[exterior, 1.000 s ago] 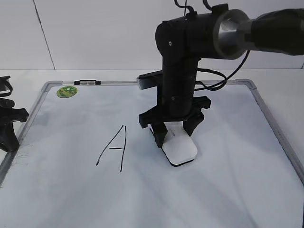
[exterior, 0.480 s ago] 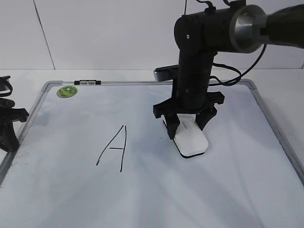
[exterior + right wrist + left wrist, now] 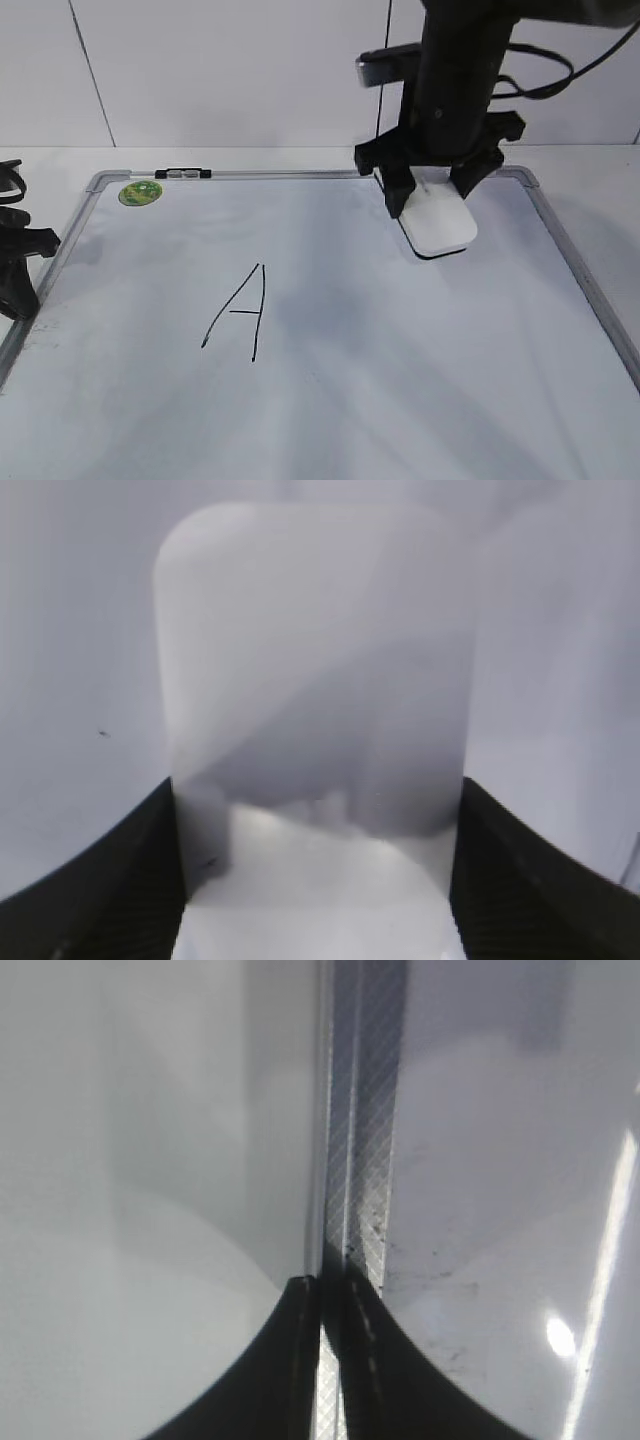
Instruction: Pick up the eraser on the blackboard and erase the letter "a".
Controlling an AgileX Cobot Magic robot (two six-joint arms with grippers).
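My right gripper [image 3: 432,197] is shut on the white eraser [image 3: 440,228] and holds it in the air over the far right part of the blackboard [image 3: 400,360]. In the right wrist view the eraser [image 3: 315,680] fills the space between the two dark fingers of the gripper [image 3: 315,792]. A large capital "A" [image 3: 238,312] in black marker stands left of the board's middle. No small letter "a" shows anywhere on the board. My left gripper [image 3: 15,268] is shut and empty at the board's left edge, over the metal frame [image 3: 365,1110], with its tips [image 3: 330,1285] together.
The board has a silver-grey frame [image 3: 575,270] and a round green sticker [image 3: 141,192] at its far left corner. A small dark clip [image 3: 183,173] sits on the far frame rail. A white wall rises behind the table.
My right gripper has lifted the eraser off the board just right of the capital "A" and carried it up and away toward the far right corner. The left arm has not moved.
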